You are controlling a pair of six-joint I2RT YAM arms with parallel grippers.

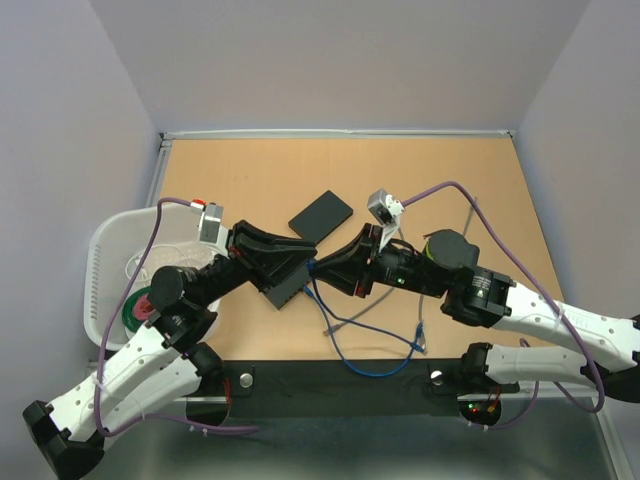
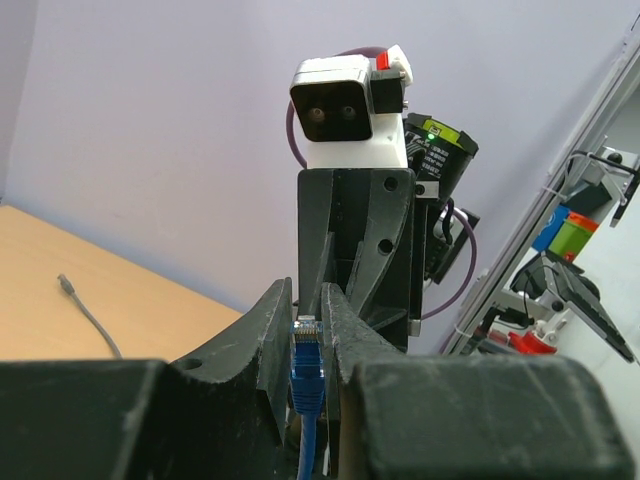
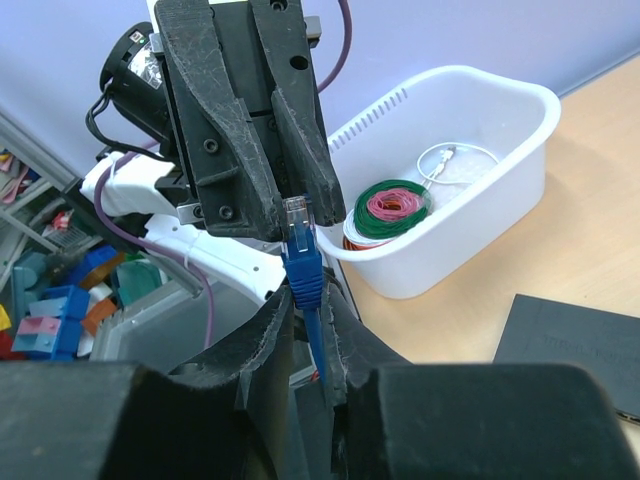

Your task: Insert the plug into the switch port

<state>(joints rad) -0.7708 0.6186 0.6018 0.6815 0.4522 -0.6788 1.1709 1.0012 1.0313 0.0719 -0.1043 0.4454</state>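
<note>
Top external view: the two arms meet nose to nose in the middle of the frame. The left gripper point(image 1: 304, 266) and the right gripper point(image 1: 323, 268) almost touch. A blue cable point(image 1: 380, 372) drops from between them and loops toward the bottom. A flat black box point(image 1: 320, 213), which I think is the switch, lies on the table point(image 1: 450, 180) just above them. It touches neither gripper. A white basket point(image 1: 97, 270) sits at the left edge.

Left wrist view: the plug point(image 2: 307, 345) stands tip up in the lower middle. The left fingers point(image 2: 265, 330) pinch it, so the left jaws are closed on it. The right gripper's tips hang just over it.

Right wrist view: the same plug stands in the middle. The right fingers point(image 3: 270, 335) sit close on each side of its blue end. I cannot tell if they squeeze it.

The plug is small and both grippers crowd it. If one pulls while the other holds tight, the plug may twist or pop out. It points up, not at the box, so it needs turning, and I see no port. The loose cable could tug it sideways too.
</note>
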